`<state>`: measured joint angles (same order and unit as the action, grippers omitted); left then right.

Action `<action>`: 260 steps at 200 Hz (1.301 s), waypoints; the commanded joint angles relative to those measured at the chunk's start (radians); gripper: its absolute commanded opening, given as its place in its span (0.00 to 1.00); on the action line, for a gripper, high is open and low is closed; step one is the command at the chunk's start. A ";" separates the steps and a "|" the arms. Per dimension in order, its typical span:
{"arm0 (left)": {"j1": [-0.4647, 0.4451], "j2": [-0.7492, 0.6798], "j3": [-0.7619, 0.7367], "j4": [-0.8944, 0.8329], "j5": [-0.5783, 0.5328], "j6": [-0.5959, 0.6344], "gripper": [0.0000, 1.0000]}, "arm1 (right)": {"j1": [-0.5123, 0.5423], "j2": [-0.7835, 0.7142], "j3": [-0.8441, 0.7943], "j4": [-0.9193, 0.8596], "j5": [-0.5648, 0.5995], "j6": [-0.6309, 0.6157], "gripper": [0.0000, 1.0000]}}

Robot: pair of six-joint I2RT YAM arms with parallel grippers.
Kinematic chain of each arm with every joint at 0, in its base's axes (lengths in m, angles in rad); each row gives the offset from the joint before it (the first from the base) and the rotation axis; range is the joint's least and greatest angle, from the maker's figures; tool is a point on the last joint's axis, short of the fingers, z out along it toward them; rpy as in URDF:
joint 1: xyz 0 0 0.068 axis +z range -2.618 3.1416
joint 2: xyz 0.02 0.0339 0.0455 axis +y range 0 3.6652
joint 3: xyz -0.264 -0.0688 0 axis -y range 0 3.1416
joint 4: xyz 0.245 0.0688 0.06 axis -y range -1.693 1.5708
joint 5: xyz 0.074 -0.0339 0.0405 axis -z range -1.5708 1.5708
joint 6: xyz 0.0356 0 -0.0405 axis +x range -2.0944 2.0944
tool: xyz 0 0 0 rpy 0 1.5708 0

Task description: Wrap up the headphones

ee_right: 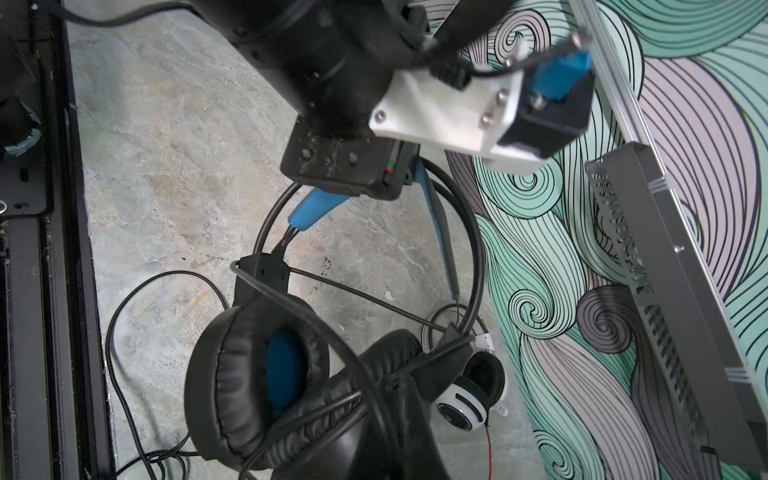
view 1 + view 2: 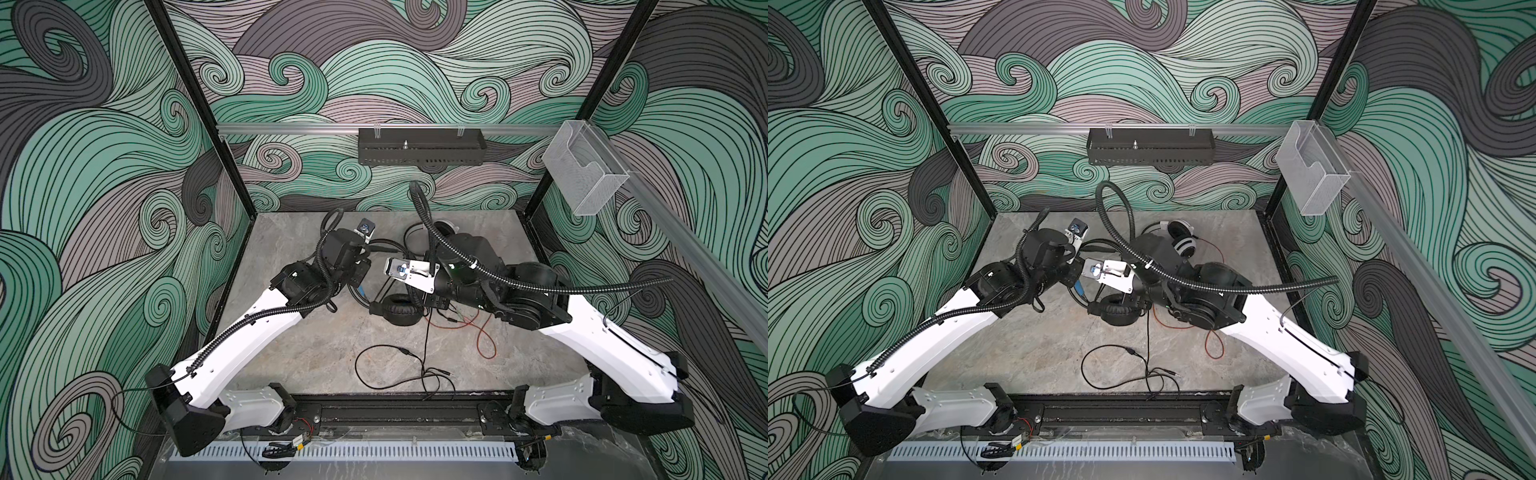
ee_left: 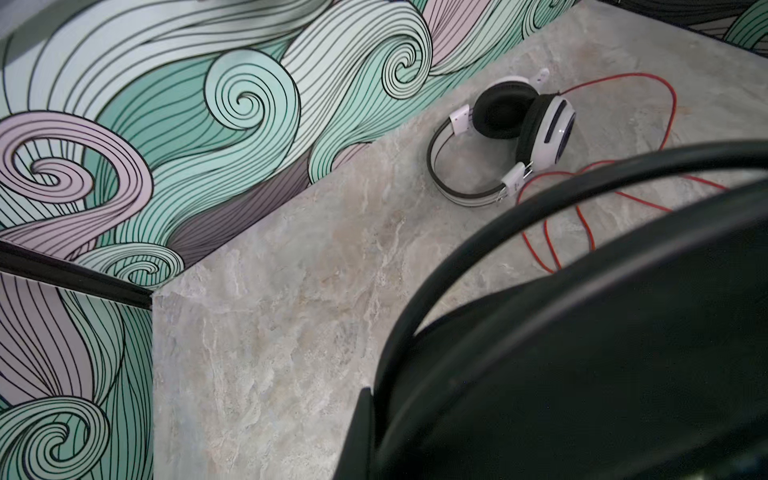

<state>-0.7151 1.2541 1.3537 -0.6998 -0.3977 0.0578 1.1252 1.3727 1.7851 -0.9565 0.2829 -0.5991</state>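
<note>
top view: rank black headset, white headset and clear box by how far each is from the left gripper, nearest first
1. black headset: right at the left gripper, mid table.
2. white headset: back right of the table.
3. clear box: high up, far right corner.

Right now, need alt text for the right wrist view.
A black over-ear headset with a blue-lined ear cup fills the foreground, cable draped across it, headband running up to a blue finger of the left arm. Beyond, a white-and-black headset lies on the marble table by the swirl-patterned wall.
</note>
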 commanded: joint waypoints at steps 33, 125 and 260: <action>-0.025 0.032 0.055 -0.057 0.012 -0.114 0.00 | 0.082 0.075 0.141 0.051 0.038 0.093 0.00; -0.066 -0.128 -0.060 0.078 0.224 -0.080 0.00 | 0.072 0.098 0.096 0.049 0.080 0.216 0.00; -0.089 -0.108 0.008 -0.093 -0.254 -0.105 0.00 | 0.003 0.078 0.108 -0.041 0.202 0.242 0.00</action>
<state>-0.7994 1.1419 1.2903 -0.7273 -0.3931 -0.0109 1.1297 1.4731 1.8706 -0.9649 0.4229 -0.3141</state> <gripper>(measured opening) 0.058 0.053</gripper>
